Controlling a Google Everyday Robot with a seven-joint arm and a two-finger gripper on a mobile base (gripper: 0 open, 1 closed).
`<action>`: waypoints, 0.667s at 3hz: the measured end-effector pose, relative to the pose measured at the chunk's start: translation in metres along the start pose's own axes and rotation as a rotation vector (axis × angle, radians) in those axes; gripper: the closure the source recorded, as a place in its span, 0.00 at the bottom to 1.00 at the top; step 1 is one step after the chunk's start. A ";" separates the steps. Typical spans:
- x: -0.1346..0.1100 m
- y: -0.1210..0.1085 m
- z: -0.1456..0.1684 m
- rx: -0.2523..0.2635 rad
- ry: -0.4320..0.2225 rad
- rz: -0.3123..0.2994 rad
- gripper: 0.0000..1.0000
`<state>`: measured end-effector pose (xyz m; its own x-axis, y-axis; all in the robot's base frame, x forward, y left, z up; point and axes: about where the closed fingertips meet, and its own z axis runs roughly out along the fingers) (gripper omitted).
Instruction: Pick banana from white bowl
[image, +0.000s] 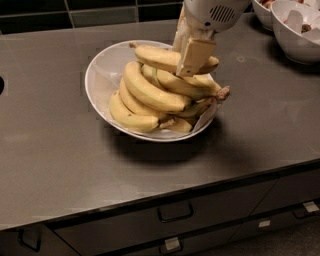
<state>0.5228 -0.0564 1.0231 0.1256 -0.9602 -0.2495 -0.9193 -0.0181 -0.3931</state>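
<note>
Long, curved yellow banana (155, 56), lying topmost on a heap of similar yellow bananas (150, 92) in the wide, shallow, glossy white bowl (98, 65). It lies roughly level, with its stem end to the far left and its other end over the bowl's right side. The robot's white-bodied hand (186, 61) reaches down from the far side. Its tan fingers (196, 54) are closed narrowly on the banana right of its middle, one on the near flank and the other behind. Whether the fruit touches the heap cannot be told. The bowl stands on a matte grey counter (65, 165). Two smaller white bowls (300, 35) stand at the far right, close together. Dark drawer fronts (175, 215) run below the near edge.
</note>
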 end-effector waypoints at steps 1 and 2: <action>-0.010 0.005 -0.014 0.049 -0.013 -0.035 1.00; -0.010 0.005 -0.015 0.051 -0.014 -0.036 1.00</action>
